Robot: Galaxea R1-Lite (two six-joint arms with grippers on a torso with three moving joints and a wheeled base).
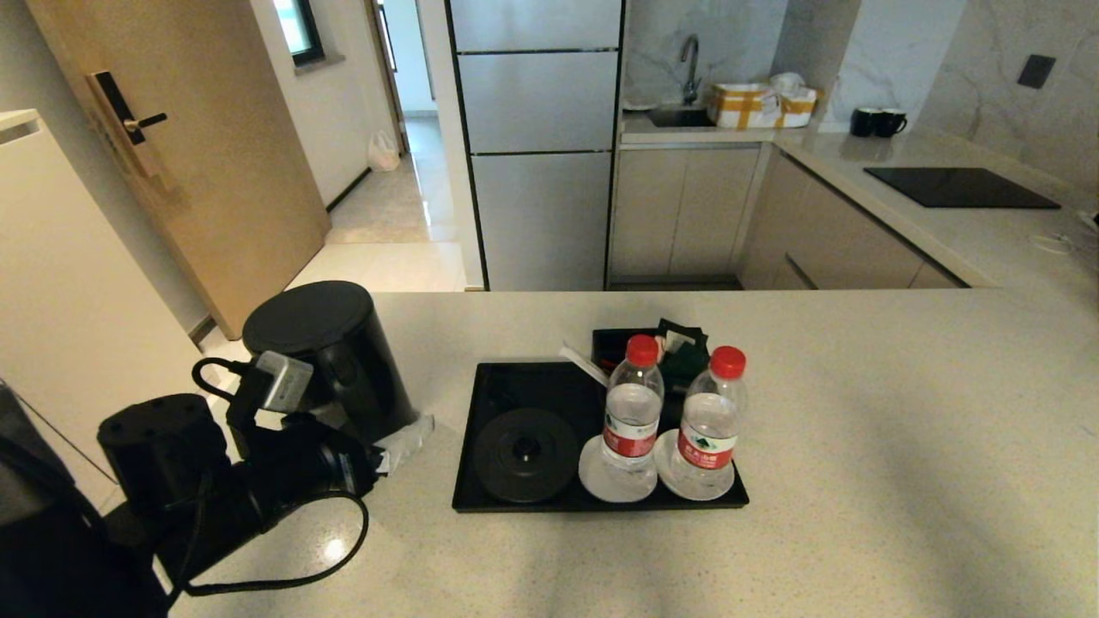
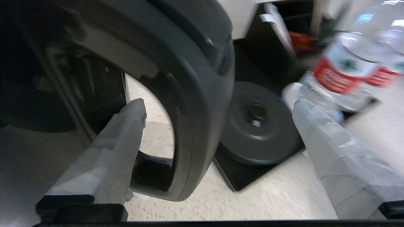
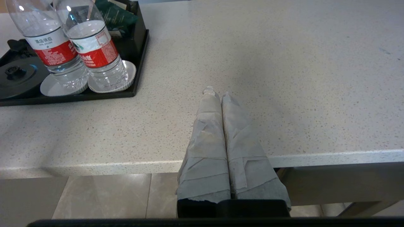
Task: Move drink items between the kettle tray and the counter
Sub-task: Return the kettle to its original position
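The matte-black kettle (image 1: 322,352) stands on the beige counter (image 1: 859,429), near its left edge and left of the black kettle tray (image 1: 515,386). My left gripper (image 1: 386,433) is open at the kettle's right side. In the left wrist view it (image 2: 219,104) straddles the kettle handle (image 2: 195,94), one finger inside the loop and the other outside. The round base disc (image 1: 524,455) on the tray is bare. Two red-capped bottles (image 1: 633,403) (image 1: 711,416) stand on the tray's right half. My right gripper (image 3: 216,93) is shut and empty over the counter's near edge, right of the tray.
Each bottle rests on a white saucer (image 1: 601,481). A small black box of sachets (image 1: 678,348) sits behind the bottles. The far counter carries a black cooktop (image 1: 962,184) and two black mugs (image 1: 877,122). The counter's left edge drops off just beyond the kettle.
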